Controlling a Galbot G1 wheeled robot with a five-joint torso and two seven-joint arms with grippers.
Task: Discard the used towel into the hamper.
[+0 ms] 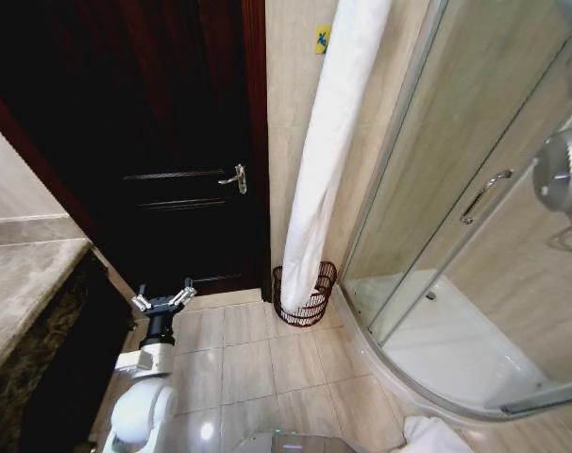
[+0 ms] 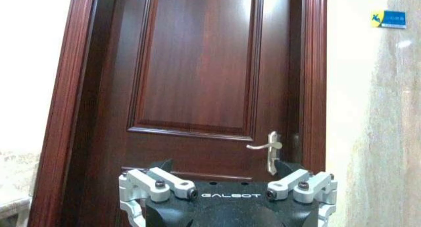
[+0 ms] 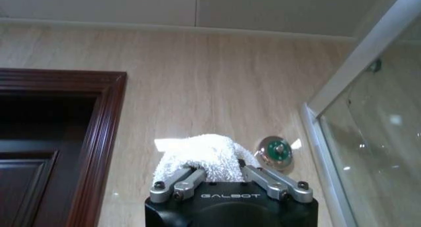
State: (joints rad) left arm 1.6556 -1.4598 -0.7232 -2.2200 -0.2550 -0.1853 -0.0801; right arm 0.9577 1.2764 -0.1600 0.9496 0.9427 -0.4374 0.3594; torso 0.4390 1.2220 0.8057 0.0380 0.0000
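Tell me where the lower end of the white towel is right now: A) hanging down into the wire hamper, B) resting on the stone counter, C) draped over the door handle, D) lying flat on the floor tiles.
A: in the head view the towel hangs in a long column and its lower end sits inside the rim of the hamper, while the right gripper is clamped on the towel's upper end.

floor (image 1: pixel 267 363): beige glossy tiles | on it we see hamper (image 1: pixel 304 294) by wall, betw door & shower | towel end inside
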